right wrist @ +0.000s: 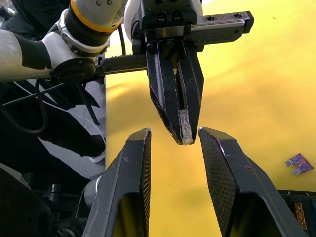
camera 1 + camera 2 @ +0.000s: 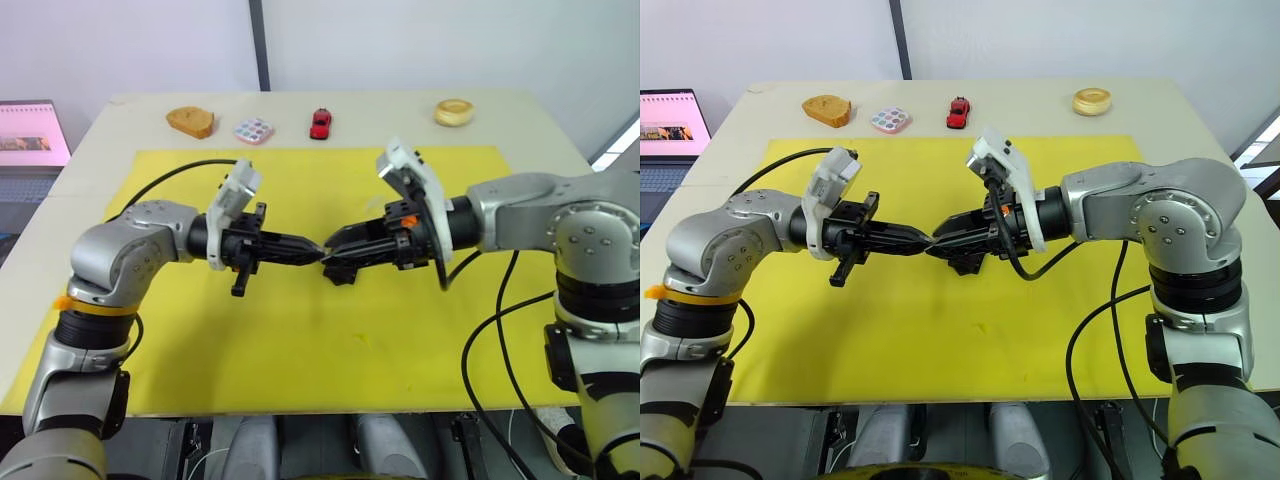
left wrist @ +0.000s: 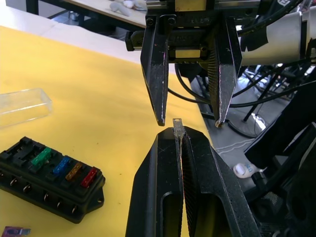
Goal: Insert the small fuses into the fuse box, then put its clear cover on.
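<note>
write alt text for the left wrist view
The left end effector is shut on a small grey fuse, held up to the open right end effector facing it. Below lies the black fuse box holding green, blue, amber and red fuses, with the clear cover beyond it on the yellow mat.

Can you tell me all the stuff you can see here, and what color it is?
Mat: one, yellow, covering the table.
Fuse box: one, black, on the mat, holding green, blue, orange and red fuses.
Clear cover: one, see-through, on the mat beside the box.
Purple fuse: one, loose on the mat.
Grey fuse: one, pale, pinched in the left gripper.
Toy car: one, red, far table edge.
Tile: one, multicoloured, far edge.
Laptop: one, left of the table.
Left gripper: shut.
Right gripper: open.
</note>
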Robot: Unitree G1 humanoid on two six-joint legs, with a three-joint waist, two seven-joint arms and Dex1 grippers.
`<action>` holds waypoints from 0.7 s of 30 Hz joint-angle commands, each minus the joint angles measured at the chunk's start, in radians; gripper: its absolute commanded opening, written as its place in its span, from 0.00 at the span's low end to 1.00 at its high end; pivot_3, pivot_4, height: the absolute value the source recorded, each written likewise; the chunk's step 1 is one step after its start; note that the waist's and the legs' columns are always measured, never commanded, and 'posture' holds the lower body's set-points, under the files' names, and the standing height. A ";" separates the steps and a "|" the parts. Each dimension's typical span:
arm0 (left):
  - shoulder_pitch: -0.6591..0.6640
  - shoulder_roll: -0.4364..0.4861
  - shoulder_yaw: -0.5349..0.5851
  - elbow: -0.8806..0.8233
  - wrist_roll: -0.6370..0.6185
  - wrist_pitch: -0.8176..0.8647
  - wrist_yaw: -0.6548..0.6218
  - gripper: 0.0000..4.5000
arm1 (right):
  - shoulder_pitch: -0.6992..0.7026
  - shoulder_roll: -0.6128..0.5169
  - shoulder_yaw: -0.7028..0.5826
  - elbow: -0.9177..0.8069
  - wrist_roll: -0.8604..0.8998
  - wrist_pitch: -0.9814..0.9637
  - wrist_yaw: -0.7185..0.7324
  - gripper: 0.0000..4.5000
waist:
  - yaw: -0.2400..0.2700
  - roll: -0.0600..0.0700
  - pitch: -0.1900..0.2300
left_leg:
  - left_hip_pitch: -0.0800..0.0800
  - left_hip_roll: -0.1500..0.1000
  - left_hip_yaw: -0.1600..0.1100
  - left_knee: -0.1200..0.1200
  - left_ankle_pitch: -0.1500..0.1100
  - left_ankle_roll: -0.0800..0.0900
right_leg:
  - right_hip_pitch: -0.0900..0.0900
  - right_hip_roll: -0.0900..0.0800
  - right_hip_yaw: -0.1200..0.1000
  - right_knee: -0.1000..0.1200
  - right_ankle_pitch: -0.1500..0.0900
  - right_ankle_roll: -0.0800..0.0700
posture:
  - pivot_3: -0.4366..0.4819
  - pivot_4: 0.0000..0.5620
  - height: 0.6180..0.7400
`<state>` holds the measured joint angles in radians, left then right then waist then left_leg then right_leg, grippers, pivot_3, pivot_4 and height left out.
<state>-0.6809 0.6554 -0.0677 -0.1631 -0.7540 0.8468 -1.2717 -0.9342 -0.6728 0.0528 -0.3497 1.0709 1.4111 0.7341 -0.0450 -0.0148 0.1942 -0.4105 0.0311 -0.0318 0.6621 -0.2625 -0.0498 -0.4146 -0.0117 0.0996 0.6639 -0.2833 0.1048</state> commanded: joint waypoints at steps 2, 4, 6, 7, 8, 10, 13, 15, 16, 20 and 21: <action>-0.012 0.003 0.017 -0.033 -0.023 0.003 0.008 0.00 | -0.011 0.001 -0.004 -0.005 -0.006 -0.020 0.014 0.37 | 0.000 0.000 0.000 | 0.000 0.000 0.000 0.000 0.000 0.000 | 0.000 0.000 0.000 0.000 0.000 0.000 | 0.48 0.27 1.00; -0.010 0.002 0.018 -0.036 -0.024 0.002 0.010 0.00 | -0.011 0.002 -0.002 -0.004 -0.009 -0.019 0.018 0.37 | 0.000 0.000 0.000 | 0.000 0.000 0.000 0.000 0.000 0.000 | 0.000 0.000 0.000 0.000 0.000 0.000 | 0.48 0.27 1.00; -0.008 0.001 0.017 -0.038 -0.024 0.000 0.013 0.00 | -0.011 0.003 0.002 -0.003 -0.013 -0.022 0.020 0.37 | 0.000 0.000 0.000 | 0.000 0.000 0.000 0.000 0.000 0.000 | 0.000 0.000 0.000 0.000 0.000 0.000 | 0.48 0.27 1.00; -0.006 0.002 0.016 -0.041 -0.024 -0.001 0.014 0.00 | -0.011 0.004 0.003 -0.003 -0.013 -0.023 0.021 0.31 | 0.000 0.000 0.000 | 0.000 0.000 0.000 0.000 0.000 0.000 | 0.000 0.000 0.000 0.000 0.000 0.000 | 0.48 0.27 1.00; -0.003 0.003 0.016 -0.043 -0.024 -0.002 0.014 0.00 | -0.012 0.005 0.003 -0.003 -0.013 -0.023 0.022 0.25 | 0.000 0.000 0.000 | 0.000 0.000 0.000 0.000 0.000 0.000 | 0.000 0.000 0.000 0.000 0.000 0.000 | 0.48 0.27 1.00; 0.002 0.004 0.013 -0.047 -0.024 -0.005 0.015 0.00 | -0.014 0.008 0.003 -0.001 -0.014 -0.023 0.024 0.09 | -0.001 0.000 0.000 | 0.000 0.000 0.000 0.000 0.000 0.000 | 0.000 0.000 0.000 0.000 0.000 0.000 | 0.48 0.27 1.00; 0.008 0.008 0.009 -0.054 -0.023 -0.007 0.016 0.00 | -0.020 0.008 0.001 0.001 -0.018 -0.021 0.031 0.00 | 0.000 0.000 0.000 | 0.000 0.000 0.000 0.000 0.000 0.000 | 0.000 0.000 0.000 0.000 0.000 0.000 | 0.48 0.27 1.00; 0.013 0.010 0.007 -0.057 -0.021 -0.009 0.016 0.00 | -0.024 0.007 0.000 0.003 -0.018 -0.019 0.036 0.00 | 0.000 0.000 0.000 | 0.000 0.000 0.000 0.000 0.000 0.000 | 0.000 0.000 0.000 0.000 0.000 0.000 | 0.48 0.27 1.00; 0.015 0.011 0.006 -0.059 -0.020 -0.011 0.015 0.00 | -0.026 0.006 0.000 0.004 -0.018 -0.017 0.039 0.00 | 0.000 0.000 0.000 | 0.000 0.000 0.000 0.000 0.000 0.000 | 0.000 0.000 0.000 0.000 0.000 0.000 | 0.48 0.27 1.00; 0.020 0.011 0.006 -0.060 -0.017 -0.017 0.016 0.00 | -0.027 0.006 -0.001 0.002 -0.016 -0.015 0.044 0.00 | 0.000 0.000 0.000 | 0.000 0.000 0.000 0.000 0.000 0.000 | 0.000 0.000 0.000 0.000 0.000 0.000 | 0.48 0.27 1.00; 0.021 0.013 0.004 -0.060 -0.015 -0.018 0.014 0.00 | -0.028 0.007 -0.001 0.002 -0.015 -0.014 0.044 0.00 | 0.000 0.000 0.000 | 0.000 0.000 0.000 0.000 0.000 0.000 | 0.000 0.000 0.000 0.000 0.000 0.000 | 0.48 0.27 1.00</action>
<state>-0.6620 0.6672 -0.0568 -0.1836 -0.7669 0.8392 -1.2576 -0.9339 -0.6763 0.0693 -0.3281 1.0374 1.4152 0.7596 -0.0450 -0.0149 0.1943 -0.4108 0.0311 -0.0315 0.6619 -0.2625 -0.0498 -0.4150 -0.0117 0.0999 0.6637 -0.2833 0.1048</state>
